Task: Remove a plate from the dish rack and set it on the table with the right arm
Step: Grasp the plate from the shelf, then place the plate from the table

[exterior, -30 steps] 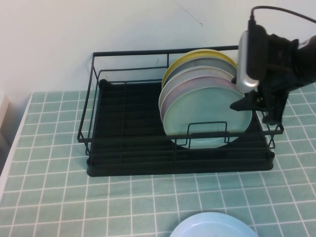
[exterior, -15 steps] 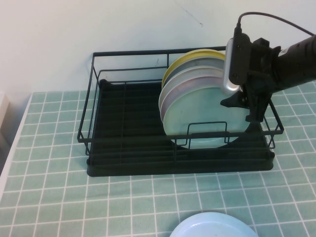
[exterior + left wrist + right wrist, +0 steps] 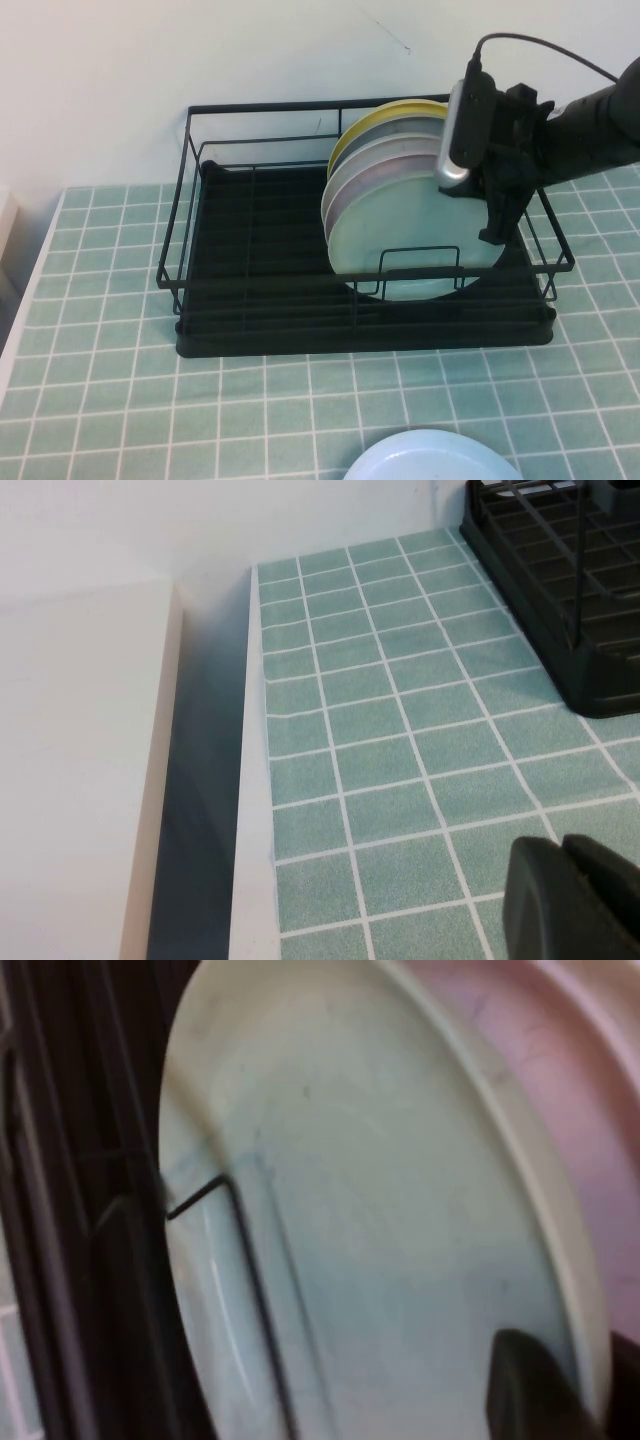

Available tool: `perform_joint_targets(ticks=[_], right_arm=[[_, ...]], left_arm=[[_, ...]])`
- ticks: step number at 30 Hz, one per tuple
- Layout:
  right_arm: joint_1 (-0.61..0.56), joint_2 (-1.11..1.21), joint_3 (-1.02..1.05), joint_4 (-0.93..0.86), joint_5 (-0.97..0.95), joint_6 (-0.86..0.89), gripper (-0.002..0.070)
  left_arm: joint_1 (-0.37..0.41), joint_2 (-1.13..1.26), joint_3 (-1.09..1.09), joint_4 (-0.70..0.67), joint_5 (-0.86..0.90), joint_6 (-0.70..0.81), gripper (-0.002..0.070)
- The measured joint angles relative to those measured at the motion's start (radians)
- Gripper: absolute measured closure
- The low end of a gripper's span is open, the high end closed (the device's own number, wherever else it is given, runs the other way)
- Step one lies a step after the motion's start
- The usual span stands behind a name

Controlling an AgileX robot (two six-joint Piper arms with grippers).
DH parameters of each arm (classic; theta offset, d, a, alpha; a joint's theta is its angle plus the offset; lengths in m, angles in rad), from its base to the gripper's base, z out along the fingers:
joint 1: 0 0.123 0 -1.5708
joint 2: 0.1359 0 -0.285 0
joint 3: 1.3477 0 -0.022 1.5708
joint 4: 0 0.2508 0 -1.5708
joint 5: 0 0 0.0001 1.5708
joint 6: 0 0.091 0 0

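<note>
The pale mint-green plate [image 3: 410, 240] stands upright at the front of a stack of plates in the black wire dish rack [image 3: 260, 290] on the teal tiled table [image 3: 100, 400]. My right gripper [image 3: 492, 228] is at the plate's right rim. In the right wrist view the plate [image 3: 380, 1210] fills the frame, and the right gripper [image 3: 590, 1390] is nearly closed with one finger in front of the plate's face and the other behind its rim. My left gripper [image 3: 562, 846] is shut and empty, well above the table [image 3: 380, 740] left of the rack [image 3: 590, 630].
Behind the mint plate stand a pale pink plate [image 3: 345, 190], a whitish plate and a yellow one [image 3: 400, 110]. A light blue plate [image 3: 430, 460] lies flat at the table's front edge. A white wall rises behind the rack. The table's left edge drops off [image 3: 245, 780].
My right arm has moved left and slightly down toward the stack, bringing its fingers onto the mint plate's right rim. The plates and the left arm have not moved.
</note>
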Motion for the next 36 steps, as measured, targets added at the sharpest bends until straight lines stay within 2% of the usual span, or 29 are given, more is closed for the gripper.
perform_joint_targets(ticks=[2, 10, 19, 23, 27, 31, 36], right_arm=[[0.0, 0.0, -0.022, 0.0, -0.002, 0.027, 0.0599], [0.0, -0.106, -0.144, -0.15, 0.143, 0.247, 0.0599], [-0.01, -0.418, -0.137, -0.249, 0.469, 0.732, 0.0601], [-0.01, -0.56, 0.002, -0.244, 0.577, 0.941, 0.0601], [-0.01, -0.697, 0.275, -0.174, 0.571, 1.069, 0.0601], [-0.01, -0.739, 0.527, -0.037, 0.497, 1.073, 0.0601], [-0.01, -0.697, 0.711, 0.158, 0.352, 0.924, 0.0601]], left_arm=[[0.0, 0.0, 0.0, 0.0, 0.0, 0.0, 0.0678], [0.0, 0.0, 0.0, 0.0, 0.0, 0.0, 0.0678], [0.0, 0.0, 0.0, 0.0, 0.0, 0.0, 0.0678], [0.0, 0.0, 0.0, 0.0, 0.0, 0.0, 0.0678], [0.0, 0.0, 0.0, 0.0, 0.0, 0.0, 0.0678], [0.0, 0.0, 0.0, 0.0, 0.0, 0.0, 0.0678], [0.0, 0.0, 0.0, 0.0, 0.0, 0.0, 0.0678]])
